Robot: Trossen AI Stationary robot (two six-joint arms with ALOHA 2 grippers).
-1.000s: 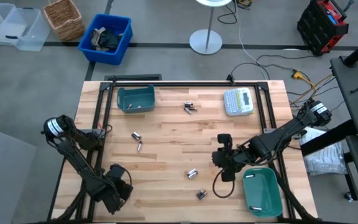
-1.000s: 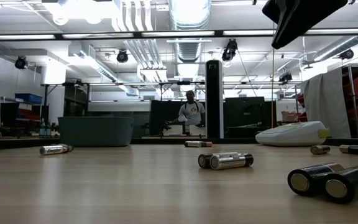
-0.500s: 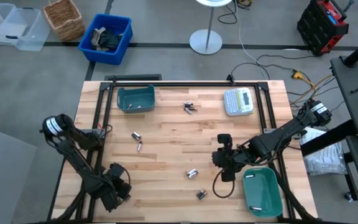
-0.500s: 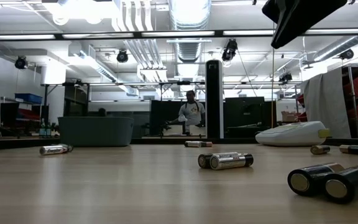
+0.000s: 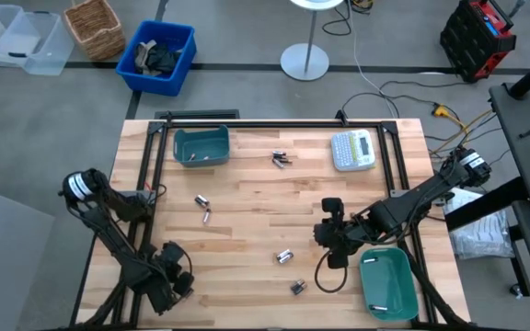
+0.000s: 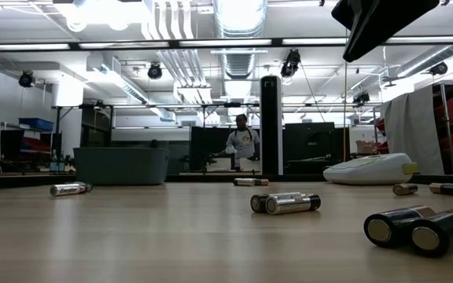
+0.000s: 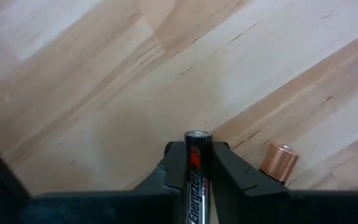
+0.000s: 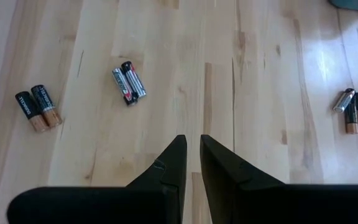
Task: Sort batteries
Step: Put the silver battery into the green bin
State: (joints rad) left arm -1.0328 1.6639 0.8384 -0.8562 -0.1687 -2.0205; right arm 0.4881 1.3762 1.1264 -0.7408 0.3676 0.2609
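My left gripper (image 5: 167, 279) stands low over the table's near left part, shut on a black and silver battery (image 7: 197, 163). A coppery battery (image 7: 278, 160) lies on the wood right beside it. My right gripper (image 8: 190, 144) hovers over the right half of the table (image 5: 247, 230), its fingers almost together with nothing between them. More batteries lie on their sides in small groups: (image 5: 201, 200), (image 5: 281, 158), (image 5: 284, 256), (image 5: 296, 287); the right wrist view shows a dark and coppery pair (image 8: 37, 109) and a silvery pair (image 8: 128, 83). My left gripper pinches the battery's long sides between its two fingers (image 7: 230, 167). The battery lies along the fingers, and its flat end (image 7: 197, 135) reaches just past their tips. The fingers come from above, pointing steeply down. Whether that end touches the table I cannot tell.
A teal bin (image 5: 201, 145) sits at the far left and another (image 5: 387, 282) at the near right, beside my right arm. A grey-white label maker (image 5: 352, 151) lies at the far right. A black frame (image 5: 145, 184) runs along the table's edges.
My left gripper has sunk a little and shifted slightly toward the table's near left corner. My right arm has kept still, and the loose batteries lie where they were.
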